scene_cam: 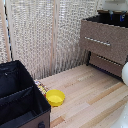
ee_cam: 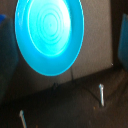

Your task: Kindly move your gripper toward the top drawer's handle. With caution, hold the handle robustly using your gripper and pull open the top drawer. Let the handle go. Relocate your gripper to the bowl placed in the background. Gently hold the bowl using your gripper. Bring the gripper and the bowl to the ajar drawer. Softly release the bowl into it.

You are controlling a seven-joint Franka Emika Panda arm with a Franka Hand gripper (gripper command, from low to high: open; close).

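Wrist view has the bowl [ee_cam: 49, 32] at the upper left right now: bright blue, round, seen pretty much straight down into it, sitting on a brownish surface with dark shadow around it. So the camera, and I'd guess the gripper with it, is hanging right over the bowl, with the bowl on one side of the picture rather than dead centre. Being round, it has no long axis to line up with, so what matters is getting the fingers over a bit of rim. The fingers are spread, though I can't tell how far; two pale slim bits [ee_cam: 101, 93] stick up beside the bowl and might be fingertips, but it's too blurry to call. Nothing seems to be touching the bowl. In the exterior view the dresser [scene_cam: 118, 50] is at the upper right, with the top drawer [scene_cam: 111, 35] and its silver handle [scene_cam: 97, 41] facing the lower left. It looks pulled out, with a dark gap above the front, but I'm not sure. The blue bowl doesn't show there, only a yellow bowl [scene_cam: 55, 97] on the wooden floor [scene_cam: 90, 95] near a black bin [scene_cam: 20, 100]. A white chunk of arm [scene_cam: 125, 73] peeks in at the right edge.
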